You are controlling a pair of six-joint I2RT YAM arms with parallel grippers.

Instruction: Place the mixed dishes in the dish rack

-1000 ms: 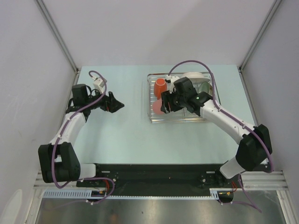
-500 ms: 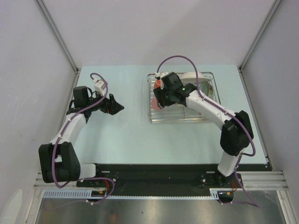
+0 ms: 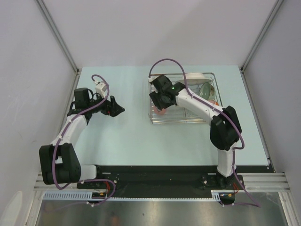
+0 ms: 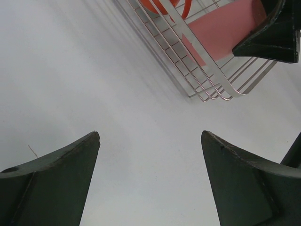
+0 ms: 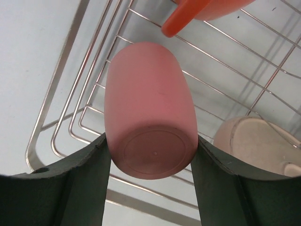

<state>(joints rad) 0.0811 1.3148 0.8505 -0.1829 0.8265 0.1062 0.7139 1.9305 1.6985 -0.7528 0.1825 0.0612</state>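
Note:
My right gripper (image 3: pixel 159 100) is shut on the small pink cup (image 5: pixel 148 117). It holds the cup on its side, base toward the camera, just above the wires at the left end of the dish rack (image 3: pixel 181 121). The orange mug (image 5: pixel 188 14) sits right beyond the cup in the rack and also shows in the left wrist view (image 4: pixel 162 4). A pale pink bowl (image 5: pixel 256 141) lies in the rack to the cup's right. A white plate (image 3: pixel 195 76) stands at the rack's far side. My left gripper (image 3: pixel 117 109) is open and empty above the table, left of the rack.
The rack's near left corner (image 4: pixel 207 94) lies ahead of my left gripper, with bare table between them. A round dish (image 3: pixel 206 89) stands in the right part of the rack. White walls close in the table on three sides.
My right arm has turned and come down a little with the pink cup, over the rack's left end. The left arm has barely moved.

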